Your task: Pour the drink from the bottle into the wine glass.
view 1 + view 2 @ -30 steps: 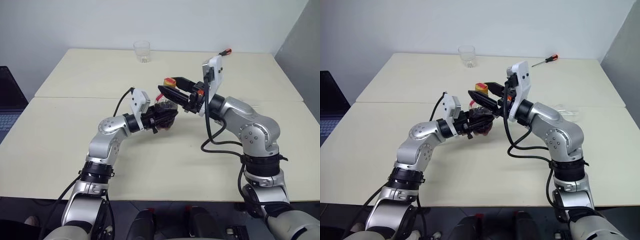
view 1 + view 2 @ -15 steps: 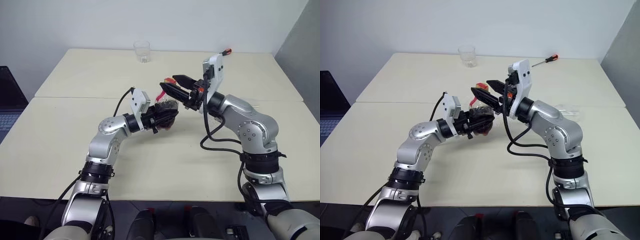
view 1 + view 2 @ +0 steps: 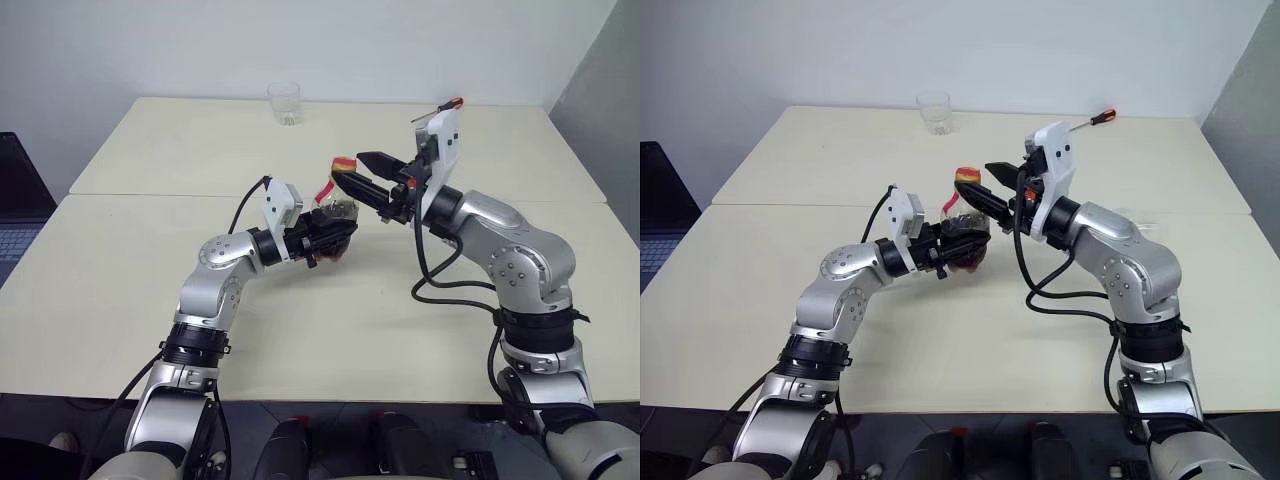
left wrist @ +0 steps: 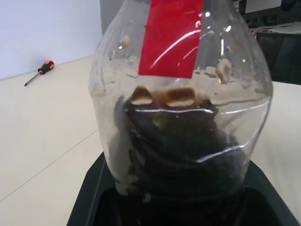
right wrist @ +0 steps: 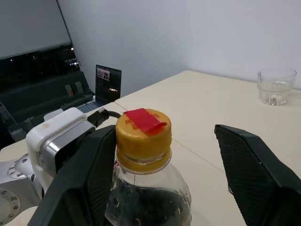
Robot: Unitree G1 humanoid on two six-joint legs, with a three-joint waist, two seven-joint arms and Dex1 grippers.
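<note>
The bottle [image 3: 335, 212] is held above the cream table [image 3: 130, 290] by the left gripper [image 3: 322, 232], whose fingers are pinched around its rounded lower body; the drink [image 4: 181, 155] is seen resting dark in the bottom, so nothing appears poured. The yellow cap [image 5: 143, 133] is on, with a red strip across its top; the right gripper [image 5: 169, 174] is spread wide, one finger [image 5: 89, 179] beside the cap and the other well apart, so uncapping is judged the step in hand. A short clear tumbler [image 3: 284, 103] stands at the far edge, and a screwdriver [image 3: 1087, 121] lies beyond; opening and pouring are left.
</note>
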